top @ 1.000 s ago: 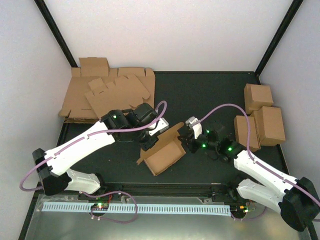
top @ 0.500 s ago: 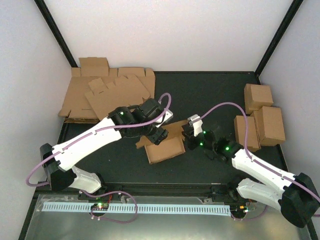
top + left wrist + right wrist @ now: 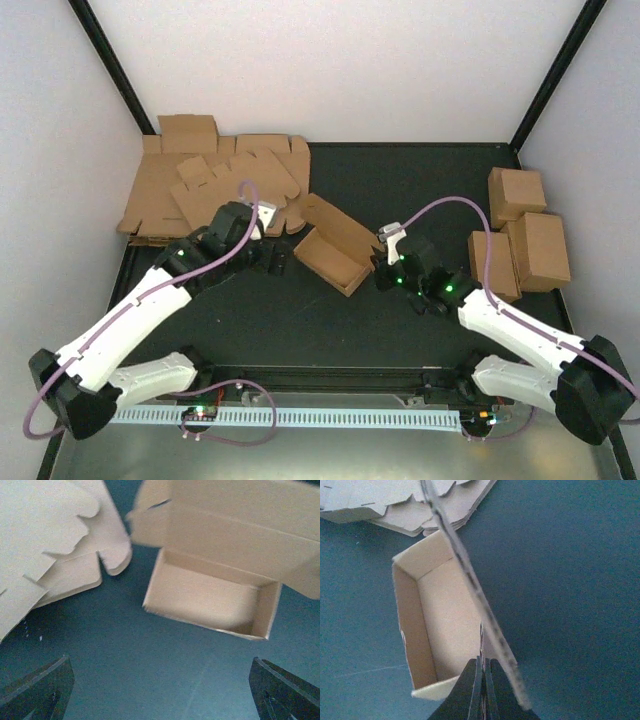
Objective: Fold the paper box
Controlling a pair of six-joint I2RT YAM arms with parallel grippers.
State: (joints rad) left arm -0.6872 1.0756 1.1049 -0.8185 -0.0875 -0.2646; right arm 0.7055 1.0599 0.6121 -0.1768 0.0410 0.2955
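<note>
The paper box (image 3: pixel 335 250) lies mid-table as an open brown tray with its lid flap standing up along the far side. My right gripper (image 3: pixel 383 272) is shut on the lid's flap at the box's right end. In the right wrist view its fingertips (image 3: pixel 483 662) pinch that cardboard edge, and the tray's inside (image 3: pixel 445 615) shows beyond them. My left gripper (image 3: pixel 270 257) hangs open just left of the box, touching nothing. In the left wrist view its fingers (image 3: pixel 35 690) stand wide apart over bare mat, with the box (image 3: pixel 210 595) ahead.
A thick heap of flat brown blanks (image 3: pixel 200 185) lies at the back left, close behind my left wrist, and shows as blanks (image 3: pixel 50 540) in the left wrist view. Three folded boxes (image 3: pixel 530 240) stand by the right wall. Black frame posts rise at the back corners.
My left gripper has opened, let go of the box and drawn back to the left. The box has swung round and farther back, with the lid now upright.
</note>
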